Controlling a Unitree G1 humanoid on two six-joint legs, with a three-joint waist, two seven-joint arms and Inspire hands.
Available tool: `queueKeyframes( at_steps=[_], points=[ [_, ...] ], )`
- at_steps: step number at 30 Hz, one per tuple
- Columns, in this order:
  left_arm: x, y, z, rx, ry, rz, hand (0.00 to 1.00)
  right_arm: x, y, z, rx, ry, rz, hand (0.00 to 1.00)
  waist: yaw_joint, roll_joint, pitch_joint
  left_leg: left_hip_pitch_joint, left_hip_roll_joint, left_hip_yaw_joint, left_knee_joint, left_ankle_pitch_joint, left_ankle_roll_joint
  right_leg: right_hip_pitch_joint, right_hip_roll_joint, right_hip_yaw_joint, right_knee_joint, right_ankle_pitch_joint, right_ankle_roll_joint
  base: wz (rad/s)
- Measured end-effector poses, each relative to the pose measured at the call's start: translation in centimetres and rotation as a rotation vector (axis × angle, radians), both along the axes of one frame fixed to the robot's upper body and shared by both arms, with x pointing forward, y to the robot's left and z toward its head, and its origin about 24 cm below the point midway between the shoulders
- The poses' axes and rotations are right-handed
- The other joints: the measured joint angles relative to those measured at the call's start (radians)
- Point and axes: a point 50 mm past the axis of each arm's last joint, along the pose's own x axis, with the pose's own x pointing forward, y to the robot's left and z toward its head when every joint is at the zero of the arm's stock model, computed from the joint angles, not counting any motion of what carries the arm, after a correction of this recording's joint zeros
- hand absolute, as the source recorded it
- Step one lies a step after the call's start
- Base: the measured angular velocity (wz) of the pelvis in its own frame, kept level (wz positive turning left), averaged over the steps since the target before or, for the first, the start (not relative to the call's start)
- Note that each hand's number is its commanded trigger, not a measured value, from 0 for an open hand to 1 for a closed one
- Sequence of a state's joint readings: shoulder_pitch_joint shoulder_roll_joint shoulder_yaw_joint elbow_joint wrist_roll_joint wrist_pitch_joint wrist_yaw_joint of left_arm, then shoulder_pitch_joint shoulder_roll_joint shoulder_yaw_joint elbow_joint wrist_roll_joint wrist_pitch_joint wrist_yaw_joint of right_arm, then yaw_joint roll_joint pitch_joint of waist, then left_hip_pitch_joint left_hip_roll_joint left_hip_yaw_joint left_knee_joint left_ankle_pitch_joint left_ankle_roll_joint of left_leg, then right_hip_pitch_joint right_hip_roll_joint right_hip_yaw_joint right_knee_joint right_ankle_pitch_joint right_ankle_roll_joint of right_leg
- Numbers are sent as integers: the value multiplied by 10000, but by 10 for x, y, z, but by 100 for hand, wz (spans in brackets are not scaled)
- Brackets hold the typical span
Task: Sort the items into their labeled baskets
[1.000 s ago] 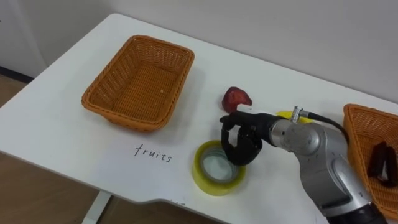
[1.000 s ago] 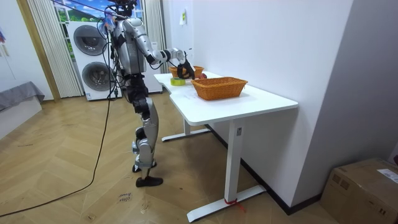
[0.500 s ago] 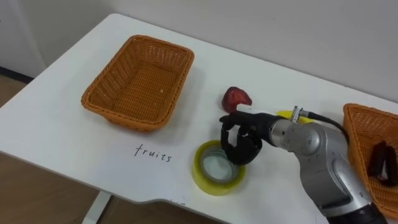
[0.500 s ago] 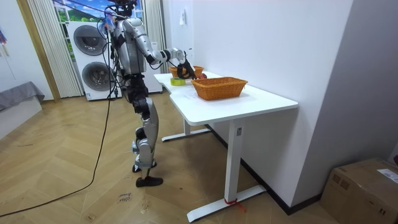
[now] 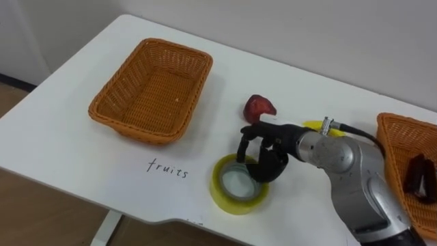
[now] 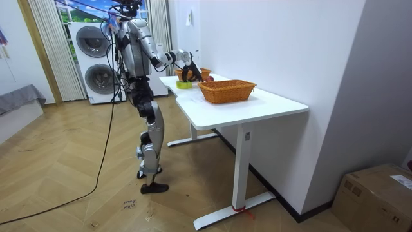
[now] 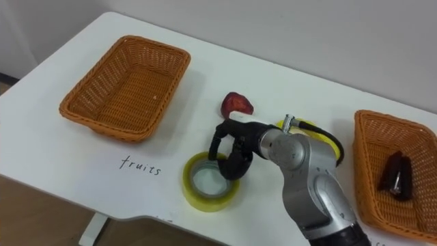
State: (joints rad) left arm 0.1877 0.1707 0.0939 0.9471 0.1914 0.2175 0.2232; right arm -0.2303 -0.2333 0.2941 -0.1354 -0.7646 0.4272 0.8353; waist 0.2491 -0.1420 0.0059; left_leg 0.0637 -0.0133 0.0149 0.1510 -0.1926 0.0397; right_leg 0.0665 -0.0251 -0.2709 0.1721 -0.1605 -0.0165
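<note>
A yellow tape roll [image 5: 227,199] lies flat near the table's front edge. My right hand [image 5: 265,156] is over its far rim, fingers curled down onto the rim but not pinching it. Just behind the hand lies a red fruit [image 5: 259,107]. A yellow object [image 5: 313,125] shows behind my right forearm, mostly hidden. An empty wicker basket [image 5: 136,128] stands at the left, with "fruits" written on the table [image 5: 68,157] before it. At the right edge a second wicker basket [image 5: 386,140] holds a dark stapler-like item [image 5: 418,176].
The white table's front edge runs close under the tape roll. A wall runs along the table's back. In the room view the robot stands at the table's end, right arm [image 6: 168,58] stretched over it, with washing machines [image 6: 96,61] behind.
My right hand's fingers have opened wider over the tape roll's rim. The roll, fruit and baskets have stayed put.
</note>
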Motion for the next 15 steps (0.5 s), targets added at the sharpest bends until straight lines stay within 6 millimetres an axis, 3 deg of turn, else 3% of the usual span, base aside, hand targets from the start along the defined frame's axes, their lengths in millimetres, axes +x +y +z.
queueKeyframes(
  at_steps=[15],
  points=[
    [-23, -1, -7, -230, 827, 174, 0, -3, 8, 17, 638, -786, 806, 0, -407, -109, -22, 15, 3, 147, 10, 1, 1, -1, -5, 105, 0, 1, -2, -1]
  ],
)
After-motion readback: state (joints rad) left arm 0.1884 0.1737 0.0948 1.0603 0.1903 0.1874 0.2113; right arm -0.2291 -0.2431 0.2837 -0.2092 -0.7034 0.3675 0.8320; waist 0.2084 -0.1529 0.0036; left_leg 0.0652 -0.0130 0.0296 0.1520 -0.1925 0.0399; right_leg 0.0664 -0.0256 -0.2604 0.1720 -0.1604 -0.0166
